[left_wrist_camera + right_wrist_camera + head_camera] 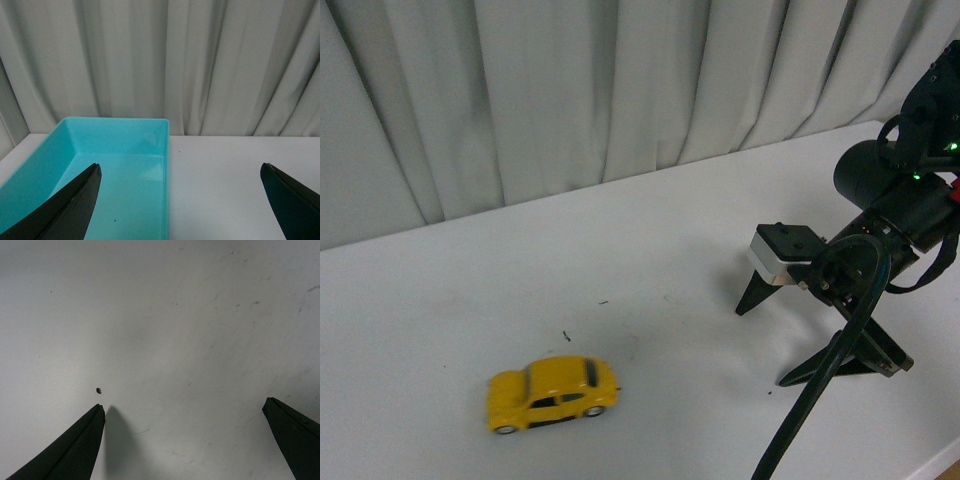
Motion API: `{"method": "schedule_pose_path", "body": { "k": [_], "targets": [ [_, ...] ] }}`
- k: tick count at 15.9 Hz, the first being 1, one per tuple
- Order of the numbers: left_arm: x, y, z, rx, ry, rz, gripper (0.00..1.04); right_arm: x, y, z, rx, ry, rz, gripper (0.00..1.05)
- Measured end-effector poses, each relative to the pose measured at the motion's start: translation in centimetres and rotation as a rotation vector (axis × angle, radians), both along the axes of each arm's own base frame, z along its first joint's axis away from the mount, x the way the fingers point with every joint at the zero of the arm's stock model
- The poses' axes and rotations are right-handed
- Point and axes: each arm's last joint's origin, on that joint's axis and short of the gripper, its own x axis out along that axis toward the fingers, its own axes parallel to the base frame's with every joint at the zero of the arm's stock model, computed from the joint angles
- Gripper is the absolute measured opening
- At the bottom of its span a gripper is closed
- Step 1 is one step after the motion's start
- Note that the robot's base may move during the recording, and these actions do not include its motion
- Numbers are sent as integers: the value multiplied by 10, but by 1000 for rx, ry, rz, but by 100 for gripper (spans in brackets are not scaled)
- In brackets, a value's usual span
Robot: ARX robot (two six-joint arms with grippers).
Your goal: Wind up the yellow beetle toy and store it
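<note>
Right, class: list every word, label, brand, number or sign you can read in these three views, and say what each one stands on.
No readable text in any view.
The yellow beetle toy: no lettering or plate legible.
The turquoise tray: plain walls, no label.
The right hand and the white block on its wrist: no marking visible.
The table: only dark specks, not writing.
</note>
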Motion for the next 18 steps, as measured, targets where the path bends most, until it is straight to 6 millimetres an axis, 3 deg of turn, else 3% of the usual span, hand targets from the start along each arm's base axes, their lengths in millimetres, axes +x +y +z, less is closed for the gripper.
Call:
{"method": "schedule_pose_path", "body": {
  "k": [2, 4, 5, 6, 8, 16, 17, 18],
  "targets": [
    [0, 0, 0, 0, 0, 0, 98, 2, 1, 1, 0, 0, 5, 98],
    [0, 0, 0, 0, 0, 0, 98, 21, 17, 25, -30, 84, 71, 98],
    [0, 0, 0, 0, 0, 0, 98, 29, 22, 49, -23, 88, 85, 98],
    [0, 0, 0, 0, 0, 0, 98, 36, 23, 89, -32, 40, 90, 98],
    [0, 0, 0, 0, 0, 0, 98, 31, 25, 137, -27, -16, 86, 98],
    [0, 0, 0, 0, 0, 0, 98, 21, 28, 166, -23, -96, 79, 98],
    [0, 0, 0, 0, 0, 0, 98, 23, 27, 165, -111, -241, 8, 95],
    [0, 0, 0, 0, 0, -1, 98, 17, 30, 159, -309, -412, -169, 86]
  ]
}}
